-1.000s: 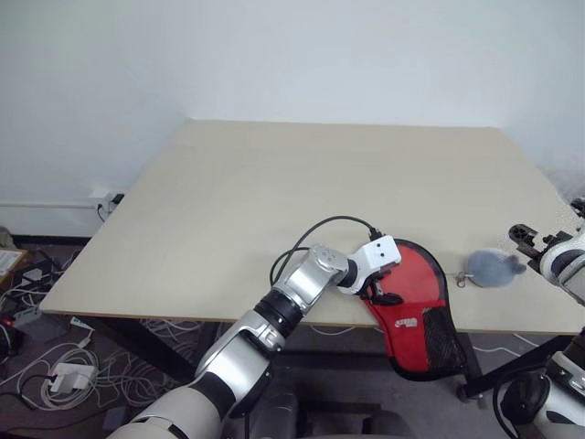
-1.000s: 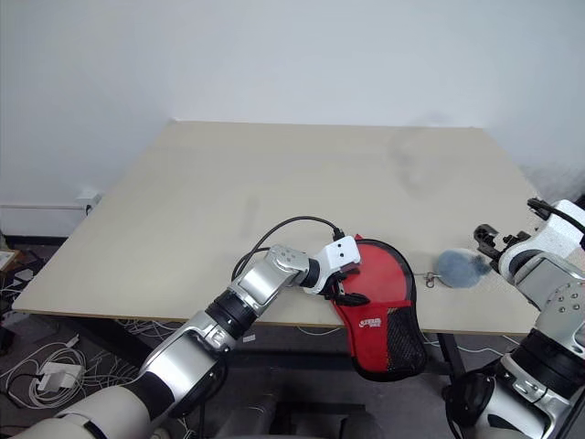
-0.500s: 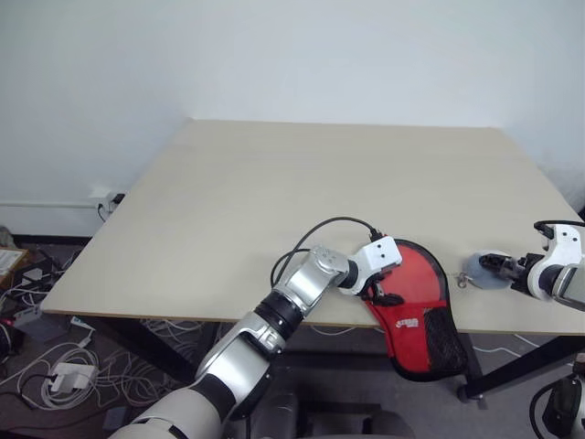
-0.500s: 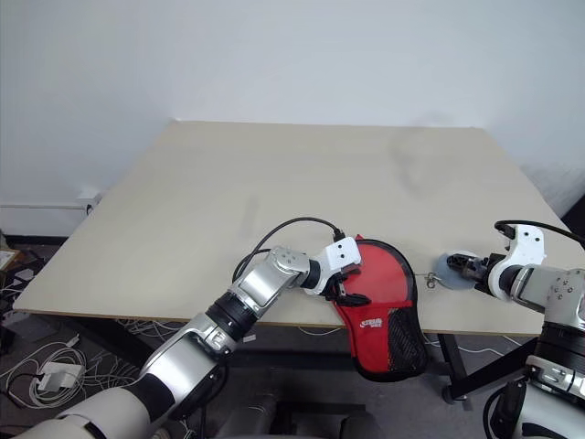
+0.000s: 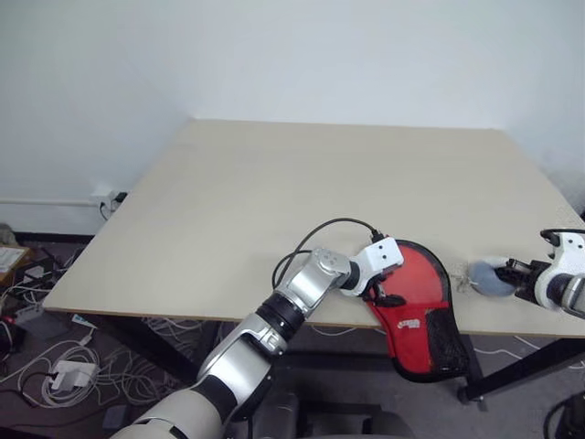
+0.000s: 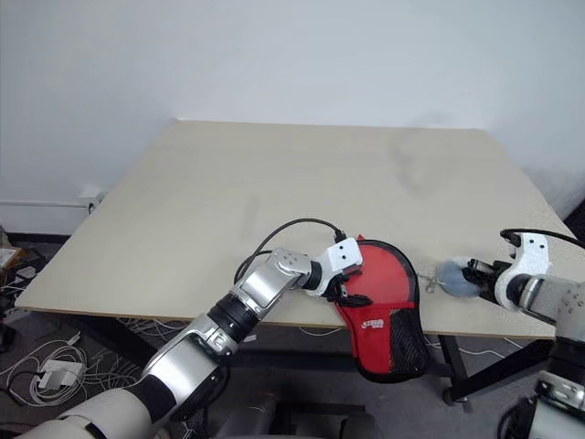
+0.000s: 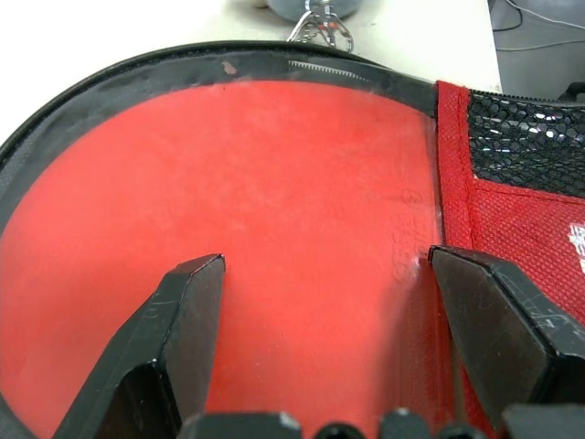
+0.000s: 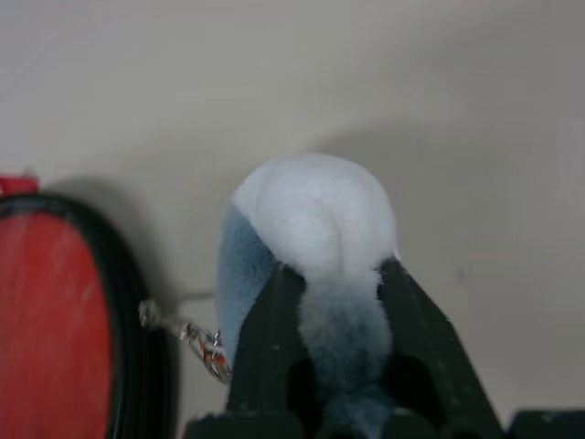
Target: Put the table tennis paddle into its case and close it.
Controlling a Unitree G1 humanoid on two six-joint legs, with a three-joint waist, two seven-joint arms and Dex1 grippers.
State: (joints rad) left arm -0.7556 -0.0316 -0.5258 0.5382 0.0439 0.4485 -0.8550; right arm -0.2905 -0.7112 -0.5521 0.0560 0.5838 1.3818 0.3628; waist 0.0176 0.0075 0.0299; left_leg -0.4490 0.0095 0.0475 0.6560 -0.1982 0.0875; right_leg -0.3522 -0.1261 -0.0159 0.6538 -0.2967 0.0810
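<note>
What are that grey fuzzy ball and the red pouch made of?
The fuzzy ball looks like soft plush or faux fur: it bulges where the right claw squeezes it. The red pouch seems woven fabric with black mesh and a clear, glossy plastic panel.

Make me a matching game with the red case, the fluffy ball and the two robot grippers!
Things:
1. case
2. fluffy ball
3. left gripper
4. right gripper

States:
A. grey-blue and white, on the table
B. fingers apart over the red face
C. hanging partly over the table's near edge
D. shut on the fluffy ball

Pairs: 1-C, 2-A, 3-B, 4-D
</note>
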